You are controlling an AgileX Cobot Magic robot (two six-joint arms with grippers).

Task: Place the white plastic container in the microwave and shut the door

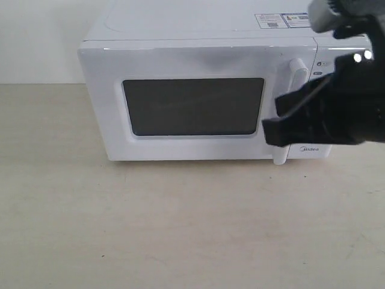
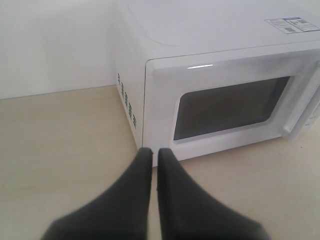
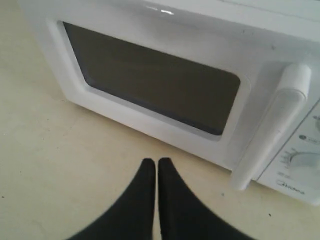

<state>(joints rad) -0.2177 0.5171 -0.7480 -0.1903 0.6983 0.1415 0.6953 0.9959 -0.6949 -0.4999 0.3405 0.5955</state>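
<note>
Microwave (image 1: 204, 27) sits on the table (image 1: 180, 235), door (image 1: 192, 105) closed flush. The window is dark, so I can't tell what's inside. White plastic container: can't place it from these views.

Left gripper (image 2: 151, 152): fingers (image 2: 132, 195) pressed together, holding nothing, tips aimed at the microwave's lower front corner on the hinge side, over bare table.

Right gripper (image 3: 156, 164): fingers (image 3: 172, 200) also together and holding nothing, well above the table, in front of the handle (image 3: 272, 125). In the exterior view the right arm (image 1: 343, 102) covers most of the control panel; the Midea logo (image 1: 310, 149) shows just below it.
</note>
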